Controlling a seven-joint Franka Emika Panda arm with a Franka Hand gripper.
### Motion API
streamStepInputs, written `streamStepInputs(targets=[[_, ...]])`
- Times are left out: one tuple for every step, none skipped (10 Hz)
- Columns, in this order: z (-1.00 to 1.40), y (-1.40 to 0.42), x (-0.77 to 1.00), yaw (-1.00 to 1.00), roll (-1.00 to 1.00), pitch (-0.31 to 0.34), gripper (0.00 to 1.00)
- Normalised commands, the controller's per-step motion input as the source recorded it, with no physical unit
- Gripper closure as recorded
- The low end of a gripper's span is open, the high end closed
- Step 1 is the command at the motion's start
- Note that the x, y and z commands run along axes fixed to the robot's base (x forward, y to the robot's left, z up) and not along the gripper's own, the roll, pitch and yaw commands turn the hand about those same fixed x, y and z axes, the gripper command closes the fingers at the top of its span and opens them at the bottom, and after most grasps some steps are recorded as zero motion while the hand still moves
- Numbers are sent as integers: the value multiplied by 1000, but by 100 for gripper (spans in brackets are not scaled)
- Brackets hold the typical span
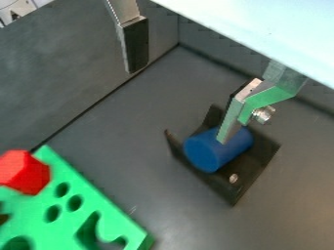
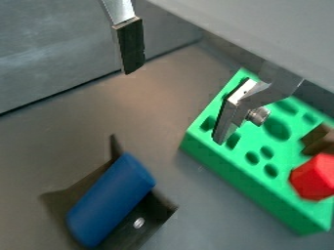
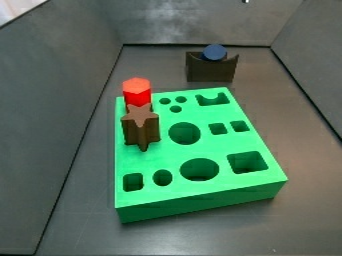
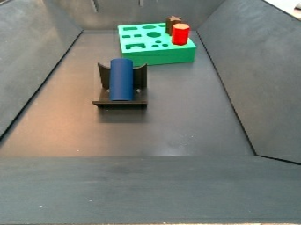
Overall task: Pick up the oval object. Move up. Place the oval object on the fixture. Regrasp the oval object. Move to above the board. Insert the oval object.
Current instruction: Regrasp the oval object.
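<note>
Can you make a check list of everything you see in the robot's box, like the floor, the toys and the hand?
Surface: dark grey floor, bare around the pieces.
Job's things: oval object lies in the fixture; board sits apart.
Clutter: red peg and brown star peg stand in the board.
Hand: open, holding nothing, above the floor near the fixture in both wrist views.
Cables: nothing seen.
Surroundings: grey walls.

A: Contents, wrist view?

B: Gripper (image 2: 186, 80), jaws wide apart, nothing between; one finger (image 2: 128, 44) over bare floor, the other in front of the board (image 2: 222, 148). Oval object (image 2: 111, 197), blue, lying in the fixture (image 2: 159, 210).

A: On the board?

B: One red peg (image 2: 313, 178), standing at its edge.
</note>
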Motion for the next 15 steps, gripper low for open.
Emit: streamStepInputs(targets=[[4,-22,-25,-5,1000,-3,0],[3,-20,-22,-4,1000,-6,0],[6,-15,-23,-2,1000,-7,0],[11,-11,-21,-1,1000,-6,0],[17,-22,-14,0,1000,-1,0],[13,-16,-6,1,1000,2,0],[-2,-19,11,3,1000,9,0],[-16,-22,30,6,1000,21,0],[-16,-24,40,9,1000,34,0],[-16,-26,49,12,1000,43,0],[-12,-29,65,20,1000,65,0],[-12,-34,80,31,1000,98,0],[-16,-35,94,46,1000,130,0],[-19,-39,104,71,1000,169,0],[-17,-42,106,101,927,194,0]])
